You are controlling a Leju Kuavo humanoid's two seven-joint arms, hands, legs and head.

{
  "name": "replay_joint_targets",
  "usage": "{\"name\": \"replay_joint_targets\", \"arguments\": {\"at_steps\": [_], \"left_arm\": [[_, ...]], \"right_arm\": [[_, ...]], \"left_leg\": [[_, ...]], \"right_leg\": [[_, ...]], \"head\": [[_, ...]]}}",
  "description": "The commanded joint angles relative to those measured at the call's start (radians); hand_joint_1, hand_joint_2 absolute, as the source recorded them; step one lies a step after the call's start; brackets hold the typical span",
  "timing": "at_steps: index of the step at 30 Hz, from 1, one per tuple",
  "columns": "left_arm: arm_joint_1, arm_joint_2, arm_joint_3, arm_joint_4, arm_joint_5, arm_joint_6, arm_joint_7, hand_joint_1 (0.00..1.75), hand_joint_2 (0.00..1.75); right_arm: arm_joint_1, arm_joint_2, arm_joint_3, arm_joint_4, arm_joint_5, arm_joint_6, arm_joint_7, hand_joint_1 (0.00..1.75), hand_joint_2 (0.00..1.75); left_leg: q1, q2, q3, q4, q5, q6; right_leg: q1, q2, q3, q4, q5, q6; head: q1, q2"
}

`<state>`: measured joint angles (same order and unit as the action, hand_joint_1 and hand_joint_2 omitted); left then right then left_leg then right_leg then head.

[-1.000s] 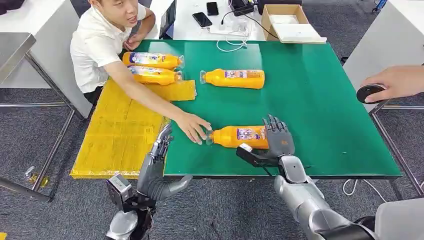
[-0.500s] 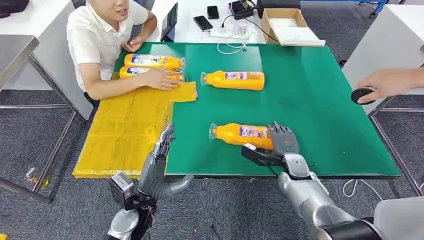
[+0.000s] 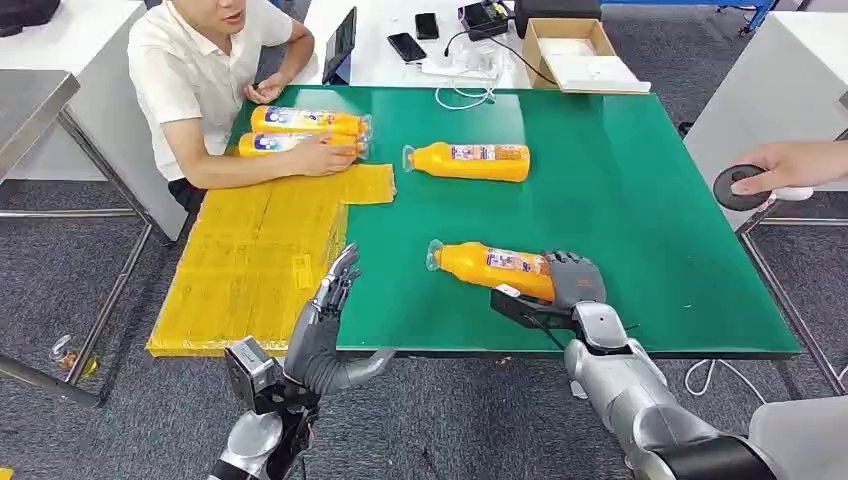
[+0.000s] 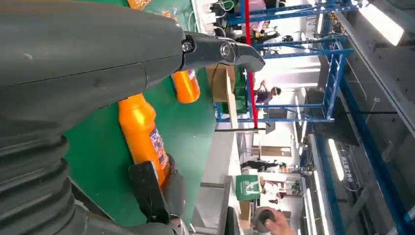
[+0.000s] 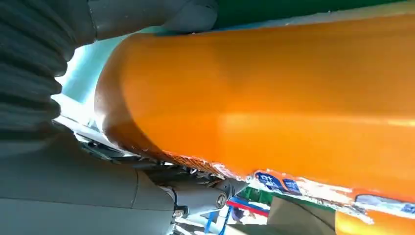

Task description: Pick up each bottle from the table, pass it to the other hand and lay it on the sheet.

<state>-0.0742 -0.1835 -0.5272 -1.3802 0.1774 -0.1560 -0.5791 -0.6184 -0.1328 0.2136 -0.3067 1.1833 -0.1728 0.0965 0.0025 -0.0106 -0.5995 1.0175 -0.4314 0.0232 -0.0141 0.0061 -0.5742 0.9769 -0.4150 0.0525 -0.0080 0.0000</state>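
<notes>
Moments after a person let go of it, the near bottle [image 3: 490,267] was in the robot's right hand [image 3: 572,285] on the green table [image 3: 640,200].

From the head view, that hand had curled around the bottle's base, where half a second before its fingers stood looser behind it; the neck had tilted away, suggesting a lift was starting. The left hand [image 3: 330,310] waited with fingers apart and nothing in it at the table edge, beside the yellow sheet [image 3: 250,265], where a person's hand [image 3: 325,158] rested on one of two laid bottles [image 3: 300,132]. A fourth bottle [image 3: 470,160] lay untouched. From the left wrist, the near bottle appeared beyond the thumb. From the right wrist, orange plastic pressed against the hand.
</notes>
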Motion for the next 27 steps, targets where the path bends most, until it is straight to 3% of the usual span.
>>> {"name": "replay_joint_targets", "arguments": {"at_steps": [1,6,9,12,14,19,27], "left_arm": [[-0.023,0.016,-0.02,0.047,0.009,-0.011,-0.001,0.0,1.75],[0.054,0.014,0.021,-0.011,0.037,0.018,0.01,0.0,1.75],[0.076,0.017,0.046,-0.024,0.049,0.065,0.021,0.0,1.75],[0.106,0.007,0.076,-0.026,0.092,0.155,0.14,0.0,1.75],[0.11,0.02,0.06,-0.009,0.157,0.173,0.2,0.0,1.75],[0.125,0.052,0.011,-0.005,0.249,0.122,0.208,0.0,1.75],[0.122,0.057,0.005,-0.015,0.265,0.12,0.215,0.0,1.75]], "right_arm": [[0.076,0.009,-0.148,0.067,-0.125,0.071,-0.106,1.75,1.75],[0.12,0.069,-0.367,0.014,-0.359,0.041,-0.348,1.75,1.75],[0.139,0.109,-0.425,-0.03,-0.443,-0.015,-0.477,1.75,1.75],[0.187,0.15,-0.437,-0.117,-0.508,-0.061,-0.564,1.75,1.75],[0.232,0.178,-0.408,-0.207,-0.567,-0.053,-0.601,1.75,1.75],[0.331,0.241,-0.274,-0.416,-0.679,-0.003,-0.612,1.75,1.75],[0.339,0.241,-0.238,-0.432,-0.702,-0.014,-0.602,1.75,1.75]], "left_leg": [[0.001,-0.005,0.003,-0.002,0.001,-0.001],[0.002,-0.001,0.004,-0.003,0.0,-0.001],[0.002,0.001,0.005,-0.004,-0.001,-0.001],[0.001,0.004,0.004,-0.003,-0.002,-0.001],[0.001,0.004,0.003,-0.003,-0.002,-0.001],[0.002,0.005,0.0,-0.003,-0.003,-0.002],[0.002,0.003,-0.006,-0.001,-0.003,-0.001]], "right_leg": [[0.001,-0.006,0.004,-0.003,-0.001,-0.002],[0.002,-0.002,0.006,-0.005,0.0,-0.002],[0.002,0.0,0.008,-0.005,0.0,-0.003],[0.002,0.001,0.006,-0.003,0.0,-0.003],[0.002,0.002,0.004,-0.003,0.0,-0.003],[0.003,0.002,0.001,-0.002,-0.001,-0.003],[0.003,0.001,-0.004,0.0,-0.001,-0.002]], "head": [[0.0,0.0],[0.0,0.0],[0.0,0.0],[0.0,0.0],[0.0,0.0],[0.0,0.0],[0.0,0.0]]}}
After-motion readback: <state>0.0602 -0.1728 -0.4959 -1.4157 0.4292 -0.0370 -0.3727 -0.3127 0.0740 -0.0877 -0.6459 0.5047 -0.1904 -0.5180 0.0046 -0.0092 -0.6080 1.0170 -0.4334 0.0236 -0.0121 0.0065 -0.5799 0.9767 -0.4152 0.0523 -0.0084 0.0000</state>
